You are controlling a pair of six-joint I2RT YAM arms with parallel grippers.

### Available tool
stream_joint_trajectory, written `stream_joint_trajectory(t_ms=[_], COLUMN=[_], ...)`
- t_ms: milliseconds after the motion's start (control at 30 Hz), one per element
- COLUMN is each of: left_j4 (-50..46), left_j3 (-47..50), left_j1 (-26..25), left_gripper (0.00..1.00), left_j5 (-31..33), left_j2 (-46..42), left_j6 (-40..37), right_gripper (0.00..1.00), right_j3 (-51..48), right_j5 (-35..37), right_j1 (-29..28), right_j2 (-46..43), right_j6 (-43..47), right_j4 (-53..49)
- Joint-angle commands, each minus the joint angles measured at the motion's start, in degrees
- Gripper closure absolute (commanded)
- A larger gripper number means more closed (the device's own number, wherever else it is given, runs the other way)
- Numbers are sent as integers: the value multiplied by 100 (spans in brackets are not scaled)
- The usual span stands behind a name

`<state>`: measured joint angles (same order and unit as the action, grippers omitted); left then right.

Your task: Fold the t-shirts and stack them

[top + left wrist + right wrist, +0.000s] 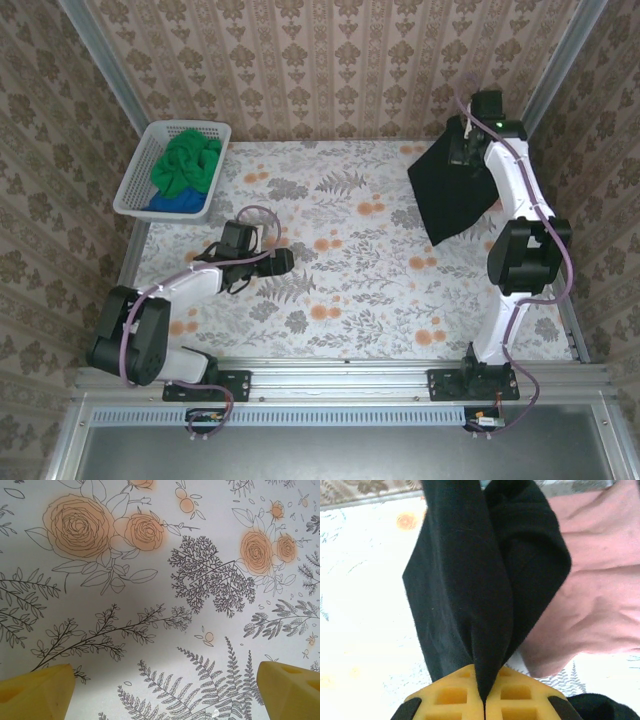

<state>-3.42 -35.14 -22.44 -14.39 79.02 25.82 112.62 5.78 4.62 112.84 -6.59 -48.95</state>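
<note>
Yellow moulded fingertips of the right gripper [484,700] were clamped together on a fold of the soft black cotton t-shirt [465,580], which spread away from the pinch in a bunched drape. Beside and partly under it lay the wrinkled salmon pink t-shirt [600,580] on the floral-printed tablecloth [350,250]. Seen from above, the black shirt hung as a slanted sheet at the far right of the table, one corner pointing toward the middle. The left gripper [165,690] sat over bare cloth left of centre, its yellow jaws wide apart with nothing between them. At the far left corner stood the white plastic lattice basket [135,175], holding the bright green t-shirt [190,160] heaped over the blue t-shirt [178,204].
</note>
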Motion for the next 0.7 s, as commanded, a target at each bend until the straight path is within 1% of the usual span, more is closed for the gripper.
stream_joint_trajectory(t_ms=[0,133,200,300,333,467,667], left_j4=[-107,-124,-127,-208,-231,-275,-365], left_j3=[-5,-27,-28,-37,-36,-87,-151], left_j1=[53,82,93,107,117,161,163], left_gripper=[5,5,5,5,5,5,5], left_j5=[-85,-107,-125,-124,-112,-115,-91], left_j2=[-141,-155,-155,-197,-218,-234,-212], left_j6=[-130,-130,-128,-139,-154,-165,-192], right_gripper=[100,100,100,100,100,100,100], right_j3=[441,898,1202,1573,1628,1651,1656], right_j5=[215,220,208,529,685,591,672], right_j1=[180,370,429,442,479,781,1097], right_j2=[245,541,768,1022,1066,1108,1206], right_j6=[-193,-246,-119,257,301,220,386], right_j4=[-71,331,457,509,544,734,839])
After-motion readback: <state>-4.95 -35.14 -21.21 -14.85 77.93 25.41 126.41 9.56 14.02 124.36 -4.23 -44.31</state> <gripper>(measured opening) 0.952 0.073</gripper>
